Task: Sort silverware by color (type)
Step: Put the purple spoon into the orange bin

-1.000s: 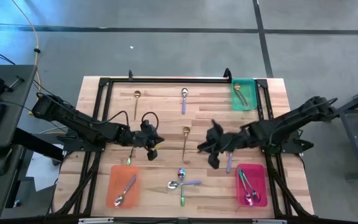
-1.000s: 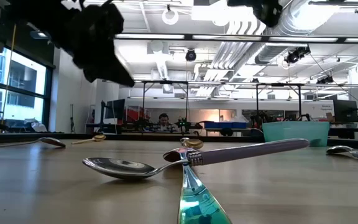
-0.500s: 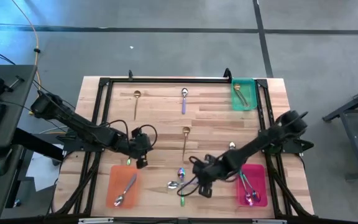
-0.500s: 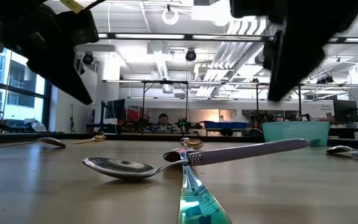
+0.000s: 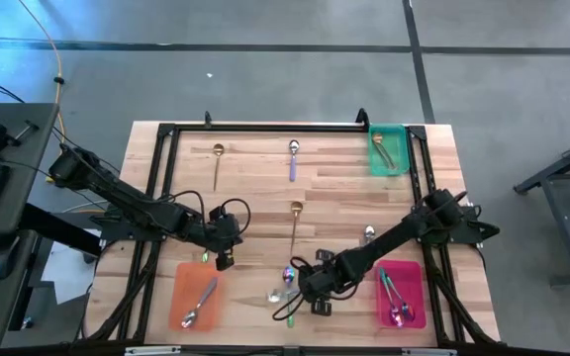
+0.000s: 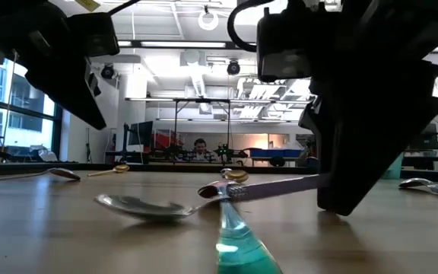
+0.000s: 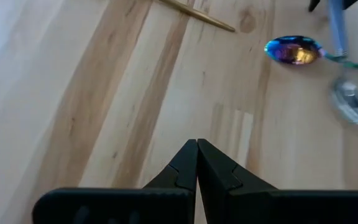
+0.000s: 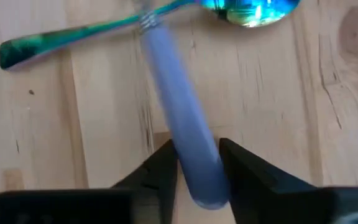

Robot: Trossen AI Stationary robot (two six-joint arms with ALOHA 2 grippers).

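A silver spoon with a lavender handle (image 8: 188,134) lies near the table's front centre. It lies crossed over a rainbow spoon (image 8: 73,34) whose bowl (image 7: 293,51) points toward the far edge. My right gripper (image 5: 315,300) has come down on the lavender handle. My left gripper (image 5: 224,259) hangs shut above bare wood, just beyond the orange tray (image 5: 178,282), its fingertips (image 7: 197,144) together and holding nothing. Gold spoons (image 5: 295,222) (image 5: 217,163) and another lavender-handled spoon (image 5: 293,158) lie flat farther back. My right gripper has the spoon's lavender handle (image 8: 194,163) between its two fingers (image 8: 166,163), near the handle's free end. The fingers come from above, pointing steeply down, and lie across the handle. The spoon lies on the table, its neck resting over the rainbow spoon.
The orange tray holds a silver spoon (image 5: 199,302). A pink tray (image 5: 416,282) at the near right holds rainbow spoons, and a green tray (image 5: 387,133) at the far right holds a gold one. Another silver spoon (image 5: 369,233) lies beside my right arm. A black frame borders the table.
My right gripper has dropped from mid-table down toward the near edge and a little left, tipping steeper, onto the crossed spoons. My left gripper has gone toward the near left, toward the orange tray, and then held still.
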